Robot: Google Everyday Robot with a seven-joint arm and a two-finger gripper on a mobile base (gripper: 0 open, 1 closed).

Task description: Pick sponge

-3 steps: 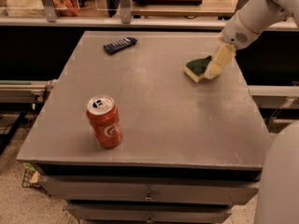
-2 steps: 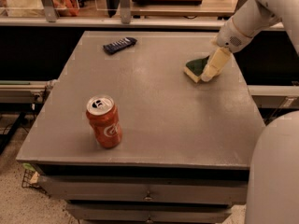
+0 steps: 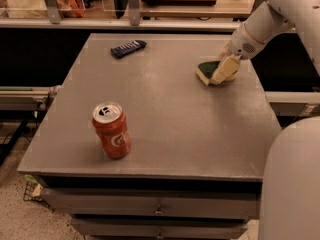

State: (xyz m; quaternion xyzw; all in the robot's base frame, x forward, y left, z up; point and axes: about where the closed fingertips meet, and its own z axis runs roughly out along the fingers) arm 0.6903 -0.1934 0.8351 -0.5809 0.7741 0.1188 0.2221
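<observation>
Change over the last second: tool [image 3: 225,70] shifted slightly left and lower against the sponge [image 3: 205,68]; rounded white casing [image 3: 292,184] at lower right fills more of the view; all else on the table unmoved.

1. Table [image 3: 175,134]: grey, flat square top, drawer fronts [image 3: 150,206] below its front edge.
2. Robot arm [image 3: 272,16]: white, enters from the upper right corner and slopes down-left to the table's far right area.
3. Soda can [image 3: 111,130]: red-orange, upright, pull-tab top showing, near the front left of the table, well apart from the other items.
4. Candy bar [image 3: 128,48]: dark, lying flat near the far edge, left of centre.
5. Tool: pale cream, low over the far right part of the table, overlapping the sponge's right side. It is about half open; whether it has hold of the sponge cannot be told.
6. Sponge: dark green top over pale yellow foam, far right part of the table, its left end sticking out from behind the tool.
</observation>
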